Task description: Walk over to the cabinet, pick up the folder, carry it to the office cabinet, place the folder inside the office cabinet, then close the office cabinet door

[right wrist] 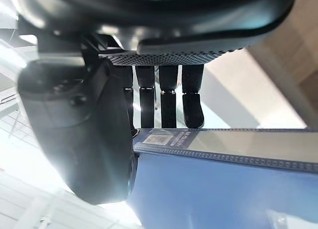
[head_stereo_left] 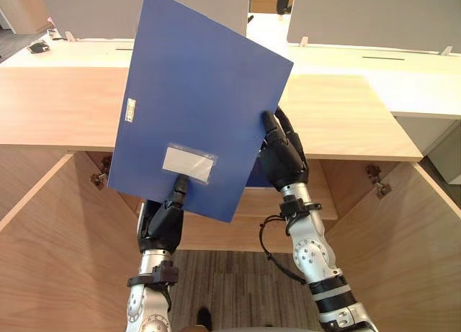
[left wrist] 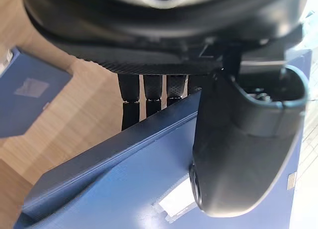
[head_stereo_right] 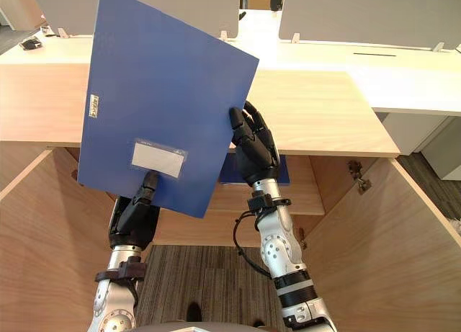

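The left hand [head_stereo_left: 164, 218] pinches the folder [head_stereo_left: 194, 94] by its bottom edge and the right hand [head_stereo_left: 282, 158] by its side, these 2 grips holding it upright, slightly tilted, above the open cabinet [head_stereo_left: 346, 123].

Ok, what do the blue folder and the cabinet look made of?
The folder looks like plastic-covered board: smooth, matte blue, stiff and flat, with a clear label pocket. The cabinet looks like light wood veneer or laminate, faint grain, matte; which, I cannot tell.

folder [head_stereo_left: 194, 94]: top corner clipped at 12 o'clock. label [head_stereo_left: 189, 163] print unreadable. second blue folder [head_stereo_right: 283, 172] at 5 o'clock, mostly behind right hand [head_stereo_right: 253, 148].
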You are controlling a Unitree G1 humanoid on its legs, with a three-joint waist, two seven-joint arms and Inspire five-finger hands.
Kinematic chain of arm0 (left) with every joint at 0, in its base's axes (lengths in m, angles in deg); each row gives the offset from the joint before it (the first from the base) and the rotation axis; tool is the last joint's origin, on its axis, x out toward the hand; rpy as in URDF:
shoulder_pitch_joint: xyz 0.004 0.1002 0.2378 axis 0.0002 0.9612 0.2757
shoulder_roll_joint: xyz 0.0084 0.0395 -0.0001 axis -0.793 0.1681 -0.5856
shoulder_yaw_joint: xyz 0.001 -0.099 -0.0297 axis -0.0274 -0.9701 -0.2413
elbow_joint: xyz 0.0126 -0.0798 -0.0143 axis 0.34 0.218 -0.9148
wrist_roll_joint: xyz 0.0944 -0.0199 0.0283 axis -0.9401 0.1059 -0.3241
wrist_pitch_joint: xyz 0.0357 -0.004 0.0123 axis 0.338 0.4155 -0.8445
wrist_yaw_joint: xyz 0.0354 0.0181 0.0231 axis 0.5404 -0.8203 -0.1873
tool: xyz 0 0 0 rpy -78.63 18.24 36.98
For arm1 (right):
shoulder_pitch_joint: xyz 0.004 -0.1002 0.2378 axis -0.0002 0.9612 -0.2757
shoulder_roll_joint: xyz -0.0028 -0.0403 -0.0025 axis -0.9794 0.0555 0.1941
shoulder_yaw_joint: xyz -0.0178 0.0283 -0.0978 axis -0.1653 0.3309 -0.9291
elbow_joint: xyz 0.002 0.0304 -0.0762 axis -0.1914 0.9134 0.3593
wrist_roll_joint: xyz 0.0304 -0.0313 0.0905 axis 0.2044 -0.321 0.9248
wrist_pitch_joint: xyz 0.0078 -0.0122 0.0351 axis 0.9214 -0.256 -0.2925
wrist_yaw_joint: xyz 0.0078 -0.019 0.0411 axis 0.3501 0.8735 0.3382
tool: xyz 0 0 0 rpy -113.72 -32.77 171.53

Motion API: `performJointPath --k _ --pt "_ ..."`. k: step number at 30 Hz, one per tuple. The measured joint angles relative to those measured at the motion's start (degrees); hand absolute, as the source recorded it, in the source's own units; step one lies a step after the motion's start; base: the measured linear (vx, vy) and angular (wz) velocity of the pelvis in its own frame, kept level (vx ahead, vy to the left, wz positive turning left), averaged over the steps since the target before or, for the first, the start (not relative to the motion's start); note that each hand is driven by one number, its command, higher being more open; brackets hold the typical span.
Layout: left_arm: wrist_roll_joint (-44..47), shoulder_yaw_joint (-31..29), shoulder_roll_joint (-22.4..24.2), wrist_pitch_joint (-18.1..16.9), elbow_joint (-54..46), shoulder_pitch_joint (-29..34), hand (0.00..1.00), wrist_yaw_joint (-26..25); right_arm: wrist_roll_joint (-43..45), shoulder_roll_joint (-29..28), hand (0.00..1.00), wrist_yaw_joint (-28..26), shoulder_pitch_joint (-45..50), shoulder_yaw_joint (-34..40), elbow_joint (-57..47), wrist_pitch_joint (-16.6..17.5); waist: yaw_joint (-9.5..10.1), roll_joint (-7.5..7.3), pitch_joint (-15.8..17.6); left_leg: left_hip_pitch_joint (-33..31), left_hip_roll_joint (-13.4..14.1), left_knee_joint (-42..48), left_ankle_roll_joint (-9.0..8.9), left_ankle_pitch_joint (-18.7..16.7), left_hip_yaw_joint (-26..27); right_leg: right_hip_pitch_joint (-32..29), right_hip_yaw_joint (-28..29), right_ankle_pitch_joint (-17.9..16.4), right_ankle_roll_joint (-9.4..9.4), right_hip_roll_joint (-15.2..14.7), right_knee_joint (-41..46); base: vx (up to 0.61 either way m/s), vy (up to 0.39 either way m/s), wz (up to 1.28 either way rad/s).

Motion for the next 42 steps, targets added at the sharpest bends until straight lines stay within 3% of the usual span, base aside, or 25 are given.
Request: performJointPath --k 8,16,27,35,39,42 --pt "-3.9 -4.3 1.2 1.0 1.0 0.0 1.00 -4.2 -13.5 0.0 0.00 2.4 0.8 2.4 -0.4 -0.8 -0.41 0.00 0.0 -0.3 0.0 0.0 0.00 0.0 -0.2 -0.1 -0.2 0.0 0.00 0.0 -0.2 0.00 0.000 0.00" --pt "-4.5 -6.7 1.7 1.2 1.0 0.0 1.00 -5.5 -13.7 -0.9 0.00 2.5 4.8 5.3 -0.9 -0.9 -0.66 0.03 -0.1 -0.4 -0.1 0.0 0.01 0.0 -0.8 0.1 -0.7 -0.1 -0.05 -0.1 -0.2 0.00 0.000 0.02" --pt "-4.3 -17.8 1.8 0.9 3.1 0.1 1.00 -6.1 -13.5 -0.8 0.00 3.3 8.7 13.4 -4.9 -0.9 -0.73 0.08 -0.3 -1.0 -0.1 0.0 -0.13 0.1 -2.0 0.2 -1.8 -0.3 -0.30 0.0 -0.2 0.00 -0.002 0.05" --pt "-5.8 -24.1 2.6 1.2 13.6 3.4 1.00 -7.5 -13.1 -0.7 0.00 3.6 11.2 17.5 -10.0 -0.8 -0.77 0.12 -0.3 -1.4 0.0 0.0 -0.56 -0.2 -2.4 0.0 -2.3 -0.7 -0.25 -0.2 -0.2 0.00 -0.001 0.02" --pt "-9.9 -24.5 1.7 1.7 25.9 3.2 1.00 -7.8 -13.1 0.7 0.00 3.4 12.0 12.7 -10.1 -0.8 -0.91 0.14 -0.3 -1.7 0.2 0.0 -0.57 -0.2 -2.3 -0.4 -2.4 -0.8 -0.35 -0.2 -0.2 0.00 0.000 0.00" --pt "-15.1 -24.1 1.4 3.3 38.7 2.2 1.00 -7.9 -13.2 3.6 0.00 1.6 12.8 4.2 -9.7 -1.0 -0.81 0.20 -0.2 -2.6 0.4 0.0 -0.52 -0.2 -2.1 -1.4 -2.0 -0.8 -0.35 -0.1 -0.2 0.02 -0.005 -0.03"
